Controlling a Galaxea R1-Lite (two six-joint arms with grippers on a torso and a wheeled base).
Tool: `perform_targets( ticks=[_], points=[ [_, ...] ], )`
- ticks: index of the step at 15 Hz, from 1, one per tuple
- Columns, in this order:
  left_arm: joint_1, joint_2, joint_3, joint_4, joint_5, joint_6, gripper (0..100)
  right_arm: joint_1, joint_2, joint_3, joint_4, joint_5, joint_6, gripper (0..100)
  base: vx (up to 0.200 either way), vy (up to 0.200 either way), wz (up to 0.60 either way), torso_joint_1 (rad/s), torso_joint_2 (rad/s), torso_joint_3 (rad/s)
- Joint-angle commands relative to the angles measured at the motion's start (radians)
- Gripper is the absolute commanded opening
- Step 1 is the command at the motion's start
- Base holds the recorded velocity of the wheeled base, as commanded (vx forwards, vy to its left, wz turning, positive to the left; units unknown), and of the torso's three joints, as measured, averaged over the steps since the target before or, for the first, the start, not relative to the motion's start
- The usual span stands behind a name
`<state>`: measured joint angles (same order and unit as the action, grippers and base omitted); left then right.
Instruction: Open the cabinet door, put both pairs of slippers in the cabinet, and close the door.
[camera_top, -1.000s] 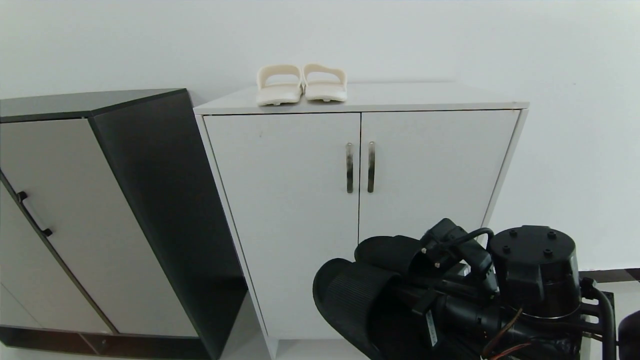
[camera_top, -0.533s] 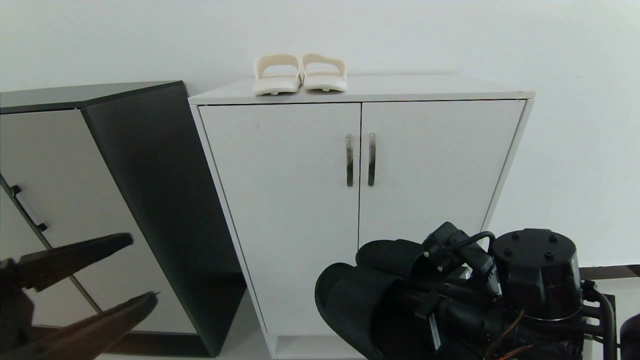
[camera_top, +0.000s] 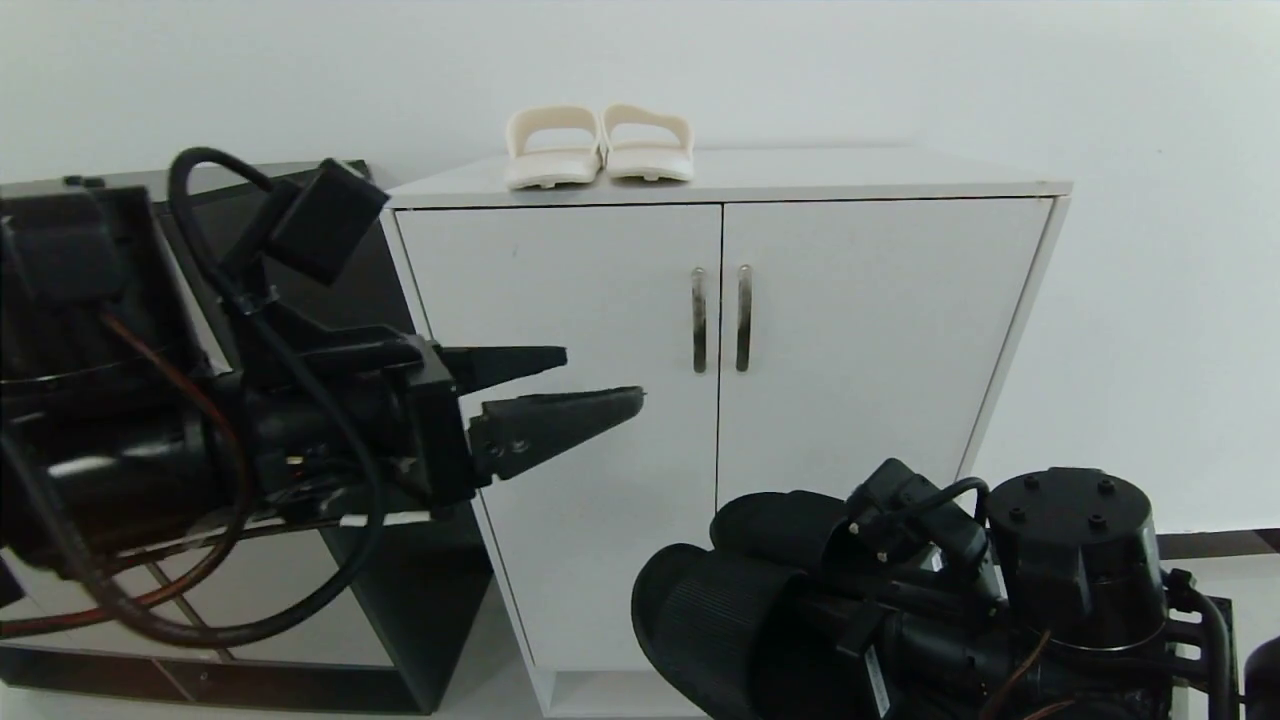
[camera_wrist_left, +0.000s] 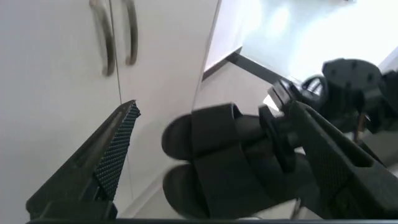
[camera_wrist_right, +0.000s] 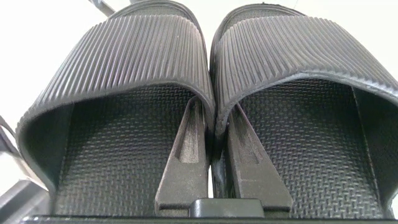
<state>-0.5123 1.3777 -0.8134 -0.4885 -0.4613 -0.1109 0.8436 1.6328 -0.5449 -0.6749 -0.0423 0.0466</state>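
One left gripper (camera_top: 602, 374) — level, agape

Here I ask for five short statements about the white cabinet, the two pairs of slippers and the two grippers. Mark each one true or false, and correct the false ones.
1. Both doors of the white two-door cabinet are shut. True.
2. The pair of cream slippers lies inside the cabinet. False: it sits on the cabinet's top.
3. The right gripper holds the pair of black ribbed slippers. True.
4. The left gripper is clamped on one of the metal bar handles. False: it is open, in front of the left door, apart from the handles.
5. The dark cabinet stands on the white cabinet's right. False: on its left.
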Motion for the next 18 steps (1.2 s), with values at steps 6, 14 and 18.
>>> perform_targets(
  ticks=[6, 14, 18],
  points=[
    [-0.080, 0.282, -0.254, -0.007, -0.013, -0.115, 100, -0.012, 0.004, 0.028, -0.048, 0.044, -0.019, 0, 0.000, 0.000, 0.00, 0.000, 0.00, 0.000],
    [-0.106, 0.459, -0.475, 0.002, -0.074, -0.168, 100, -0.018, 0.009, 0.026, -0.048, 0.045, -0.019, 0, 0.000, 0.000, 0.00, 0.000, 0.00, 0.000],
    [-0.100, 0.524, -0.546, 0.011, -0.062, -0.168, 100, -0.021, 0.009, 0.026, -0.048, 0.045, -0.017, 0, 0.000, 0.000, 0.00, 0.000, 0.00, 0.000]
  ],
)
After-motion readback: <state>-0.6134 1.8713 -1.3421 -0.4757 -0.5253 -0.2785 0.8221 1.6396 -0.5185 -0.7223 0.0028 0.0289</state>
